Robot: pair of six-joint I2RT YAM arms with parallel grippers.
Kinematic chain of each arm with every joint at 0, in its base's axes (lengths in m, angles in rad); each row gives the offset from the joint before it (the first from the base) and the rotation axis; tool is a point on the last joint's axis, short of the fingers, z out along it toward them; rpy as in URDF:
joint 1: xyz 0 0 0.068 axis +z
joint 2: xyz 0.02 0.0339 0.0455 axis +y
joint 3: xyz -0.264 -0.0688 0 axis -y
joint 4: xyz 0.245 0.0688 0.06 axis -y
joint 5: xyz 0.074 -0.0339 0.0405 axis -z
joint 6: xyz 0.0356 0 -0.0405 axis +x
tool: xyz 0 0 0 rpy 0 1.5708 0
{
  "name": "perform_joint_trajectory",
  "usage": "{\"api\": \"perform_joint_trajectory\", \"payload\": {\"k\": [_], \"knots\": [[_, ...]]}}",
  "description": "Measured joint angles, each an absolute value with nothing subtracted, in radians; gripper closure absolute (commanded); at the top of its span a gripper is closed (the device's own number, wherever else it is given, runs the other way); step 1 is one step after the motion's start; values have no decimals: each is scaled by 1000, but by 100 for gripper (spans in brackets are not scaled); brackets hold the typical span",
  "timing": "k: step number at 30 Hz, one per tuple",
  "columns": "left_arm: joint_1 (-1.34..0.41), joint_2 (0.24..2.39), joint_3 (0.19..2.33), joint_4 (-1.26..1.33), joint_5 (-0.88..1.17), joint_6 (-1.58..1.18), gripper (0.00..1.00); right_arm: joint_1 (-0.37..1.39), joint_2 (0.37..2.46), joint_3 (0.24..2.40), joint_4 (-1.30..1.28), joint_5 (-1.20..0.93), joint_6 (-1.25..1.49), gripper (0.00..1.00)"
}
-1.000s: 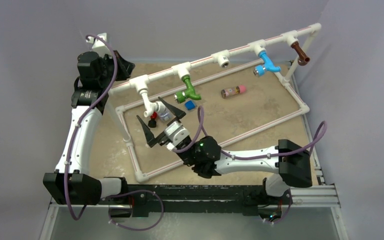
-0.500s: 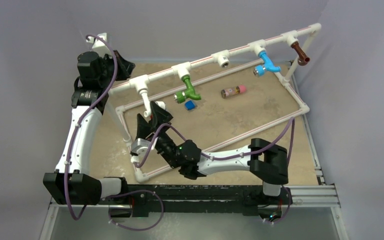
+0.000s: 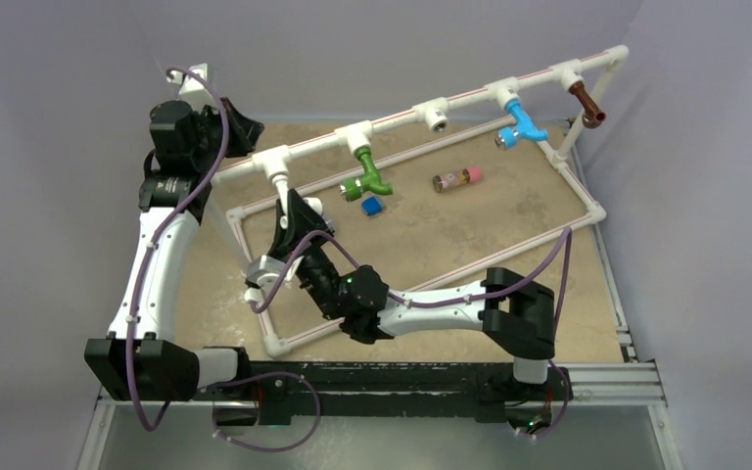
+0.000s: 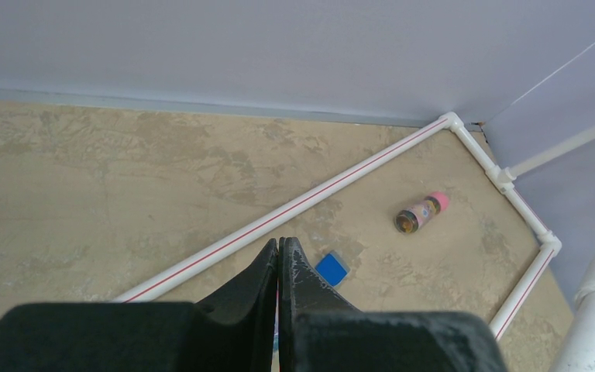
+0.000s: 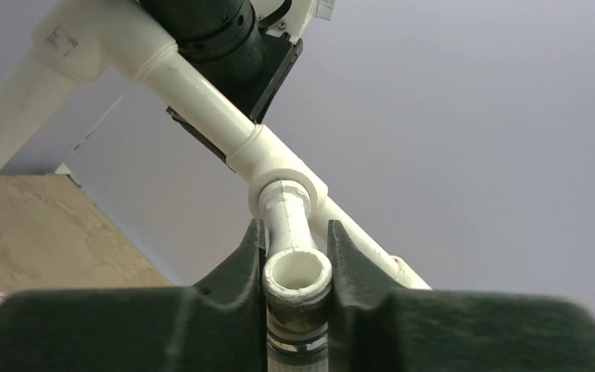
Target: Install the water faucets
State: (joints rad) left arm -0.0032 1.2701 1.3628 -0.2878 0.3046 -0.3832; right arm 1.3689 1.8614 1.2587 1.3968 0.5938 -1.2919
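The white faucet [image 5: 298,270] hangs from the leftmost T-fitting [image 5: 279,167] of the raised pipe, and my right gripper [image 5: 294,232] is shut on its open spout end, one finger on each side. From above, the right gripper [image 3: 294,223] covers part of this faucet [image 3: 314,206]. A green faucet [image 3: 367,181], a blue faucet [image 3: 522,124] and a brown faucet [image 3: 587,104] hang from other fittings along the pipe. One T-fitting [image 3: 436,116] between green and blue holds nothing. My left gripper [image 4: 279,242] is shut and empty, up at the pipe's back left end [image 3: 238,130].
A small blue cube [image 3: 372,206] and a small pink-capped bottle [image 3: 456,178] lie on the tan tabletop inside the white pipe frame [image 3: 509,253]. The frame's base pipes run around the work area. Grey walls close in at the back and right.
My right arm moved a little at the white faucet, turning its wrist, and its wide-open jaws closed on the faucet's spout. The left arm stayed still.
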Motion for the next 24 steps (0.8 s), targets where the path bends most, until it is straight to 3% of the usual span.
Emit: {"api": "perform_joint_trajectory", "payload": {"k": [24], "knots": [[20, 1274, 1363, -278, 314, -385, 100, 1358, 1843, 1257, 1382, 599, -1085, 99]]}}
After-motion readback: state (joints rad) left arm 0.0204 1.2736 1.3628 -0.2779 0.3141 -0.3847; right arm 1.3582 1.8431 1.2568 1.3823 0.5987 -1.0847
